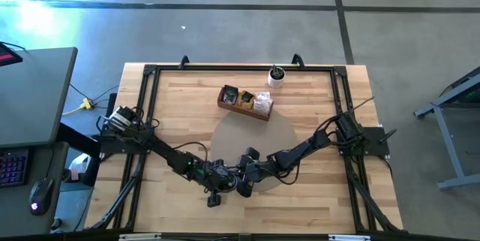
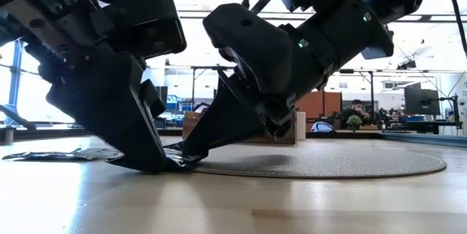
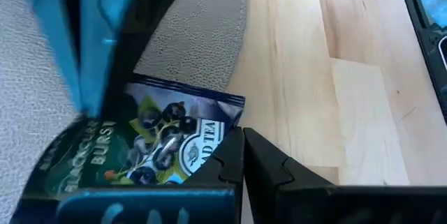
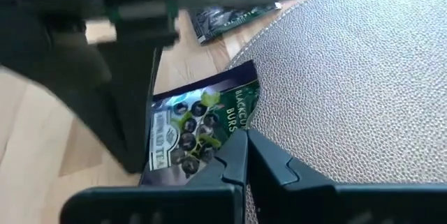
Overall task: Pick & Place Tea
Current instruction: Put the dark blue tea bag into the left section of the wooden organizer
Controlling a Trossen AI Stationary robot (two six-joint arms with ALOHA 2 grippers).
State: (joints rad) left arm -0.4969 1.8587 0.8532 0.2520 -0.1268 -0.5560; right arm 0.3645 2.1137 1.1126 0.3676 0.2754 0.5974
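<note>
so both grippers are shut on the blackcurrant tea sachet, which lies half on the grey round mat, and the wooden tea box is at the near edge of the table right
Not quite: the high view shows the wooden tea box toward the far edge, beside the white cup. The rest holds: the left gripper and right gripper are shut on the blackcurrant tea sachet, half on the grey round mat.

This is an open-plan office or robotics lab. The pale wooden counter point(image 1: 315, 196) framed in black metal rails stands on a polished grey concrete floor point(image 1: 225, 31). Beside it is a dark grey desk point(image 1: 30, 98) with a backlit keyboard point(image 1: 11, 167) and a black computer mouse point(image 1: 39, 194). The low view looks level into a bright room with large windows point(image 2: 22, 88), computer monitors point(image 2: 423, 101) and a seated person point(image 2: 356, 107) far behind.
</note>
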